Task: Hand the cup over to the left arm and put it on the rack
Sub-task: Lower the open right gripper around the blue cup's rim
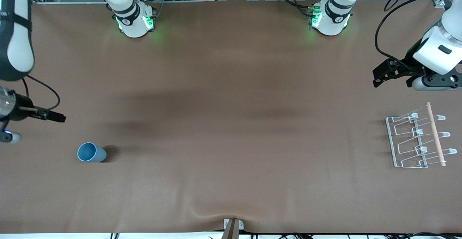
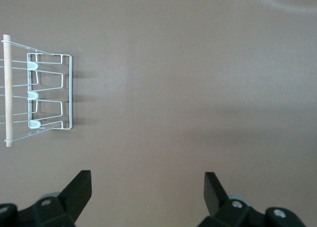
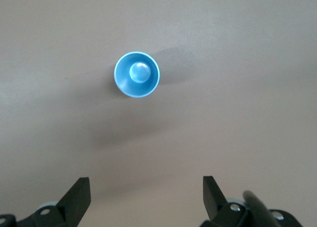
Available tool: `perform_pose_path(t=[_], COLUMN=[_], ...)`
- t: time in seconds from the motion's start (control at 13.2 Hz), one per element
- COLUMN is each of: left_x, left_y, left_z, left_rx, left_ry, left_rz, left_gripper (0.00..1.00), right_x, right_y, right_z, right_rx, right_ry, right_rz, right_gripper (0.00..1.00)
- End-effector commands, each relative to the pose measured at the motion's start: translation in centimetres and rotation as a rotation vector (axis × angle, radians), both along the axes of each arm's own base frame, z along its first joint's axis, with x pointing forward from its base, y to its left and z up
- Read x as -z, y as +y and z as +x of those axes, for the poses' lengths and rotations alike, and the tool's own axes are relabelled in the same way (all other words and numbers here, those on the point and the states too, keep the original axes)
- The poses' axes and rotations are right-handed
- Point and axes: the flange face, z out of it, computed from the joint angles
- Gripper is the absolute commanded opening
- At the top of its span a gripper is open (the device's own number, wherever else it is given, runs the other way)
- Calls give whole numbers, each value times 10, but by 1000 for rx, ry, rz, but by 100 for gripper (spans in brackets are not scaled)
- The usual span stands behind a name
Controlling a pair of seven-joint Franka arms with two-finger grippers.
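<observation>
Nowhere readable writing; plain cup (image 1: pixel 91 152) upright, apart from rack (image 1: pixel 415 138)

The cup (image 1: pixel 91 152), lower left of the front view, looks like smooth light-blue plastic with a soft sheen inside. The rack (image 1: pixel 415 138), at right, is thin glossy white wire with one pale matt wooden rod (image 1: pixel 436 134). The table (image 1: pixel 231 123) cover is a matt brown sheet, rippled at bottom centre.
</observation>
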Motion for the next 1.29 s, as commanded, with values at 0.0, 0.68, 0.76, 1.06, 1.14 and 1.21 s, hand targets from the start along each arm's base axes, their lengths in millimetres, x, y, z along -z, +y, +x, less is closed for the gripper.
perform_pose_path(t=[0.0, 0.68, 0.76, 1.06, 1.14, 1.21], left_x=[1, 7, 8, 10, 9, 9], left_y=[1, -1, -2, -6, -7, -8], left_z=[0, 3, 3, 5, 5, 5], left_rx=[18, 20, 21, 29, 30, 30], left_ry=[12, 23, 23, 20, 19, 19], left_rz=[-16, -16, -16, -17, -17, -19], left_gripper=[100, 100, 100, 100, 100, 100], right_x=[40, 129, 136, 164, 167, 175], right_y=[-24, -55, -50, -47, -48, -49], right_z=[29, 70, 70, 64, 63, 61], right_rx=[18, 65, 63, 60, 61, 64], right_ry=[-11, -196, -186, -133, -127, -112], right_rz=[-14, -34, -31, -20, -19, -16], right_gripper=[100, 100, 100, 100, 100, 100])
